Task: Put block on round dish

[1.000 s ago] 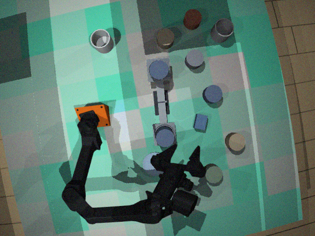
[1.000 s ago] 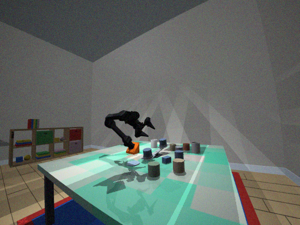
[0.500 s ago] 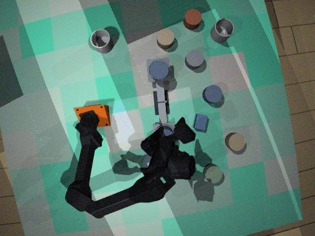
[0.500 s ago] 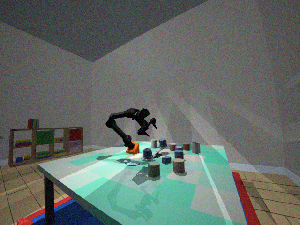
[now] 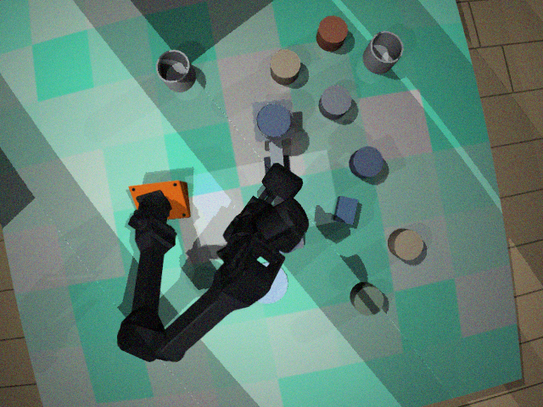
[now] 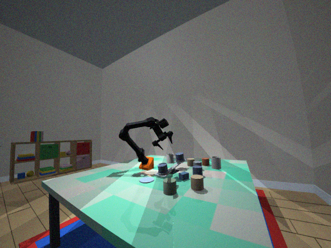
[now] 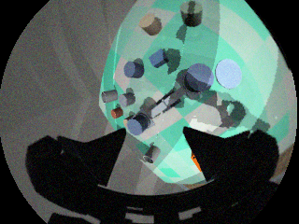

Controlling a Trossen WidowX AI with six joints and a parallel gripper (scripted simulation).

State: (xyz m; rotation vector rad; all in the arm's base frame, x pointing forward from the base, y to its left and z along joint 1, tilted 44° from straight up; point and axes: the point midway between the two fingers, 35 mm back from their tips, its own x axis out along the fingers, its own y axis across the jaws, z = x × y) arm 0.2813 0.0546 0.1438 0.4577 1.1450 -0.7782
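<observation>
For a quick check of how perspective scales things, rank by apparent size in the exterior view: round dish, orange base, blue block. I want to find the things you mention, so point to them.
1. Orange base (image 5: 178, 199) (image 6: 150, 163) (image 7: 196, 161)
2. Blue block (image 5: 347, 210) (image 6: 183, 176) (image 7: 159, 58) and round dish (image 5: 277, 287) (image 6: 146, 180) (image 7: 228, 74): too close to rank

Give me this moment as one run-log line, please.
end effector: open, holding nothing | blue cups;: both on balance | round dish: bare
</observation>
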